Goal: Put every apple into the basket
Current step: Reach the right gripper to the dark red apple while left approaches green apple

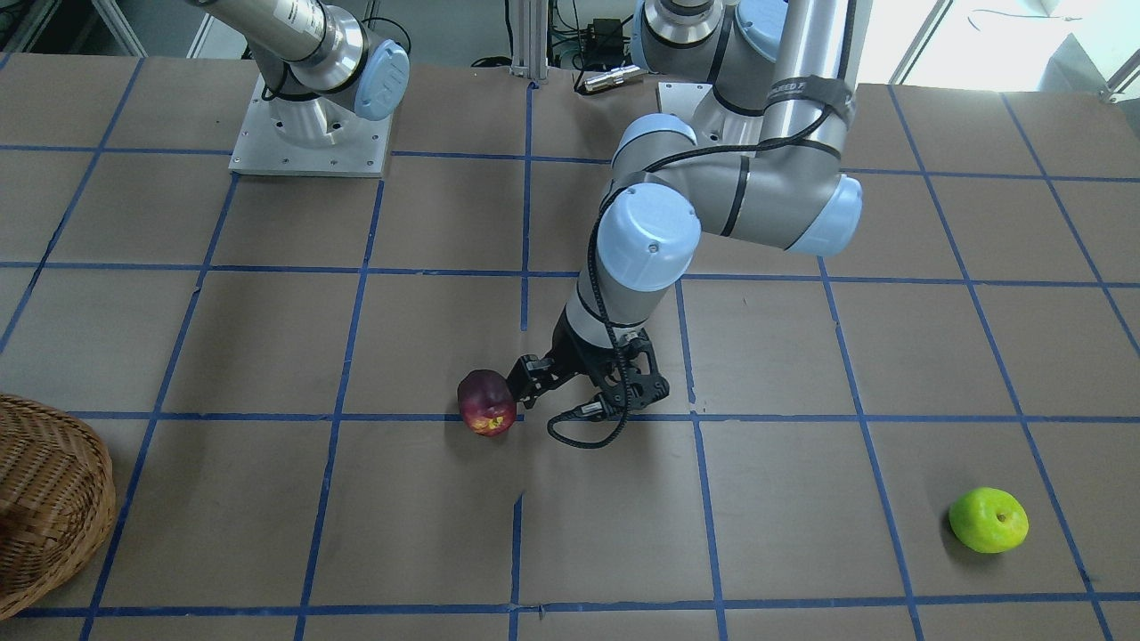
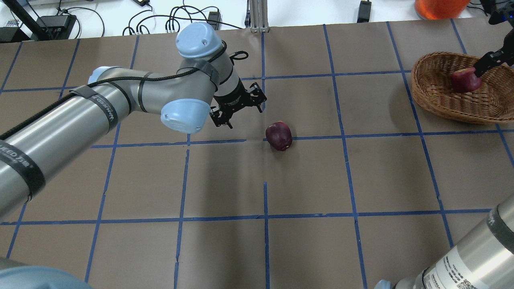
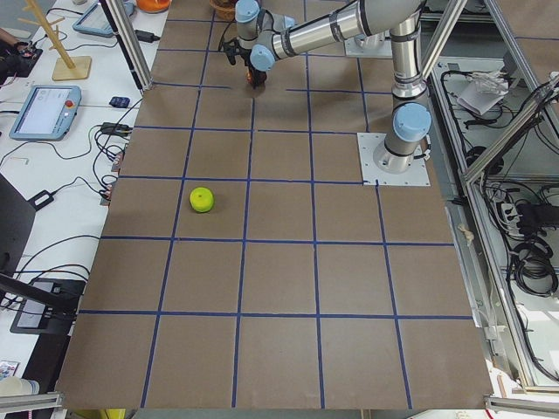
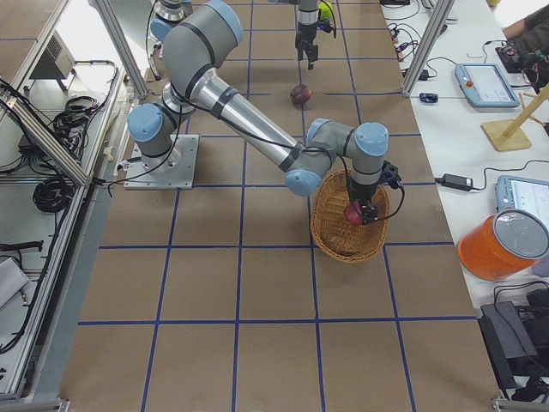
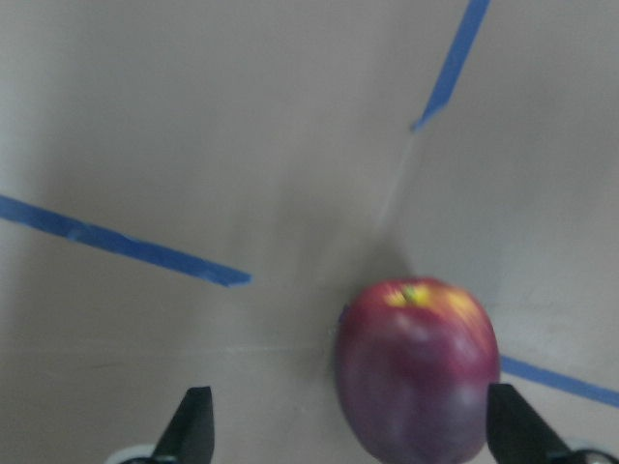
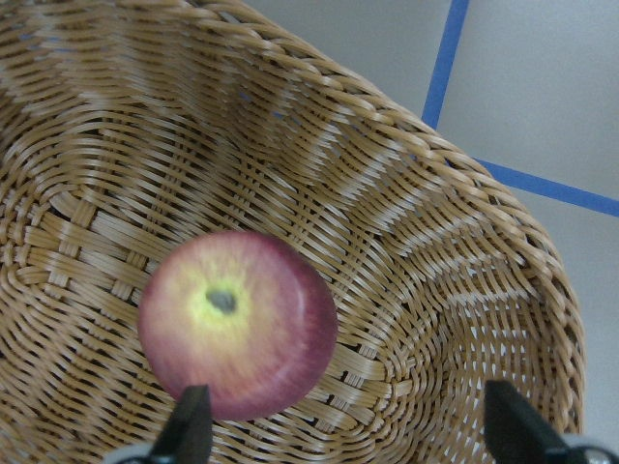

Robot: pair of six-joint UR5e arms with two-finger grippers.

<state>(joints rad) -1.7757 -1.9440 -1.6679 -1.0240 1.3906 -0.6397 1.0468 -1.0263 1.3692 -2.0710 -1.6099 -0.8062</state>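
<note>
One of three apples, the red round apple with a yellow patch [image 6: 237, 324], is inside the round light-brown woven wicker basket [image 6: 464, 184], beneath the right end effector [image 6: 348, 396], fingers spread, released. The left end effector [image 5: 350, 406], also released, hovers beside the dark maroon round apple [image 5: 416, 372] on the middle of the counter [image 1: 267, 338], the apple nearer one finger. Best centre it between the fingers, lower, then clench gently. The bright lime-green round apple [image 1: 989, 520] lies far off on the robot's left.

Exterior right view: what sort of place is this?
Probably a robotics lab: the table carries a blue tape grid, the right arm is bolted to a base plate, and a teach pendant lies on a bench.
</note>
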